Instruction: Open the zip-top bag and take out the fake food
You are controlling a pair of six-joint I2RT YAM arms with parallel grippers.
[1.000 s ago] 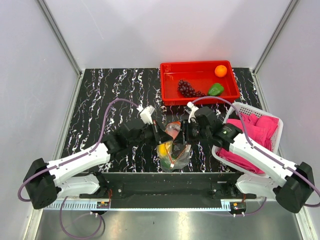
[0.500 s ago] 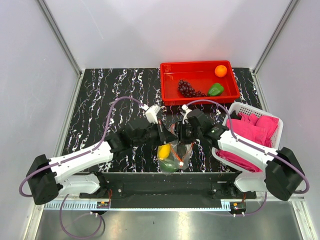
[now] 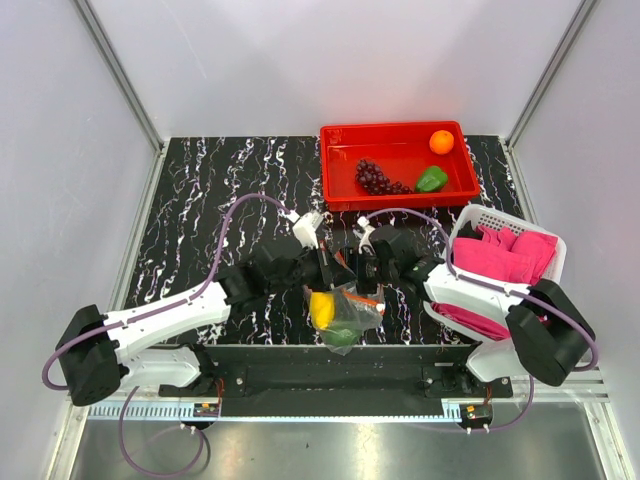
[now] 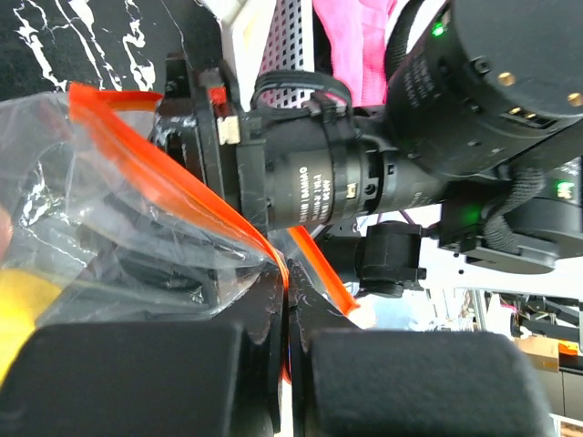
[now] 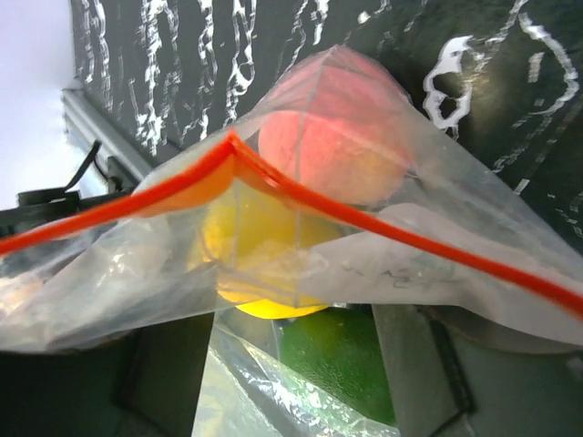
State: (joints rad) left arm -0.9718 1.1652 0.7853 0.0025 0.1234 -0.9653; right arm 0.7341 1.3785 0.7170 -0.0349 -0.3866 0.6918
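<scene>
The black counter [image 3: 200,200] lies bare on the left. The left gripper [image 4: 287,319] is clenched on the orange zip strip [image 4: 173,182] of the bag [image 3: 352,312], which sits at the counter's near edge with a yellow fruit [image 3: 321,308] inside. Just beside it, the right gripper [image 5: 291,382] is released, jaws spread. The red tray [image 3: 400,128] hugs the far edge and the basket [image 3: 490,215] the right.

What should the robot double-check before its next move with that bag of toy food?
1. Left end effector pinching the clear crinkly zip-top bag at its orange-red zip strip: ok.
2. Right end effector gripping the bag: not ok, jaws apart.
3. Bag mouth open: cannot tell.
4. Bag emptied: not ok; yellow oblong fruit and pinkish ball inside.
5. Red plastic tray has bare floor: not ok.
</scene>
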